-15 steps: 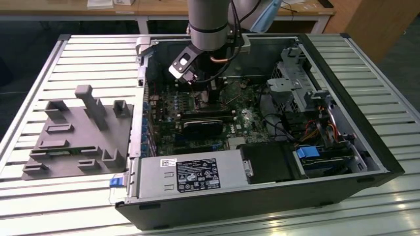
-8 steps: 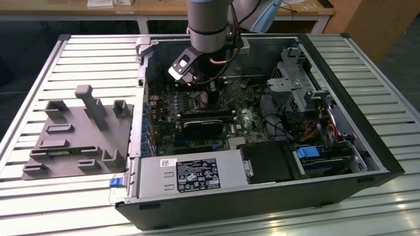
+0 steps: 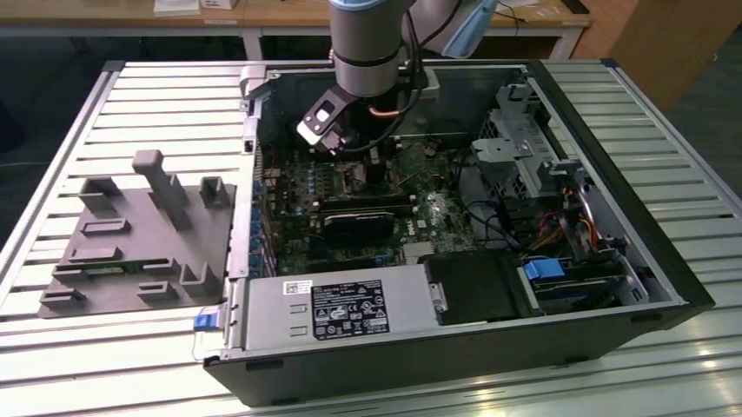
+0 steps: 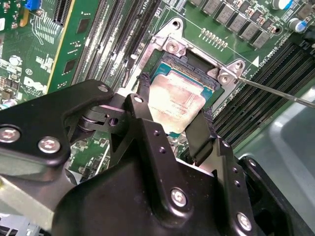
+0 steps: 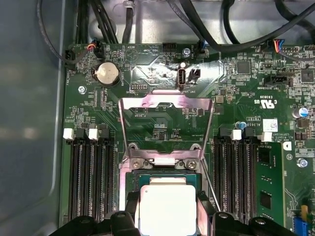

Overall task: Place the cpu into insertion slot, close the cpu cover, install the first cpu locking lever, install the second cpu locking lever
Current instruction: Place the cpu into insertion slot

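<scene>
The cpu (image 4: pixel 174 101) is a flat square chip with a dull silver top, and my gripper (image 4: pixel 176 98) is shut on it, one black finger (image 4: pixel 142 105) on each side. It sits level right over the insertion slot (image 4: pixel 193 66), the black-rimmed socket on the green board; whether it is fully seated I cannot tell. In the first wrist view the cpu (image 5: pixel 167 209) is just below the raised cpu cover (image 5: pixel 167 101), a silver frame swung open. A thin locking lever (image 4: pixel 275 91) sticks out beside the socket. In the exterior view the gripper (image 3: pixel 354 161) reaches down into the case.
Rows of black memory slots (image 5: pixel 91 182) flank the socket on both sides. The open computer case (image 3: pixel 649 287) holds a power supply (image 3: pixel 336 308), a black card (image 3: pixel 365 217) and cables (image 3: pixel 557 226). A grey fixture block (image 3: pixel 139 234) stands on the slatted table at the exterior view's left.
</scene>
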Available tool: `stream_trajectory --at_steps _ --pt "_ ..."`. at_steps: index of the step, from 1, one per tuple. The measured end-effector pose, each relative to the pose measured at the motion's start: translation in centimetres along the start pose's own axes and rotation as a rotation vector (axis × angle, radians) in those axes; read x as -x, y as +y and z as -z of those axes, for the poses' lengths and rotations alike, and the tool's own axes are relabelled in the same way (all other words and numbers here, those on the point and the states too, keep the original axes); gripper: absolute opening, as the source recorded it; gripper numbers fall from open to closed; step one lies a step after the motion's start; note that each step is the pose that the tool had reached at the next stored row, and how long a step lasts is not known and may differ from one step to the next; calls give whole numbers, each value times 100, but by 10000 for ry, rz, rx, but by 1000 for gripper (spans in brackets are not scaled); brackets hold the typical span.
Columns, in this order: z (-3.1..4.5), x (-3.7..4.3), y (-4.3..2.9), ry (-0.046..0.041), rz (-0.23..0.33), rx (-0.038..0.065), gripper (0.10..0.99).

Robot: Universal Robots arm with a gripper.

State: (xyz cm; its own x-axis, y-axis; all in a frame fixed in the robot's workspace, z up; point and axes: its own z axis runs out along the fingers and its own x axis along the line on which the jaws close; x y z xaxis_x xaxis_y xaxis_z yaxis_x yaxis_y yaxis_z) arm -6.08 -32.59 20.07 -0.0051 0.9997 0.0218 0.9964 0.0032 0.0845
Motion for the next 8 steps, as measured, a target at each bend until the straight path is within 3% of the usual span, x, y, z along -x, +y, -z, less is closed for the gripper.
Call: stream_trajectory --at_steps 8 --pt "-40 -6 -11 -6 -54 0 541"
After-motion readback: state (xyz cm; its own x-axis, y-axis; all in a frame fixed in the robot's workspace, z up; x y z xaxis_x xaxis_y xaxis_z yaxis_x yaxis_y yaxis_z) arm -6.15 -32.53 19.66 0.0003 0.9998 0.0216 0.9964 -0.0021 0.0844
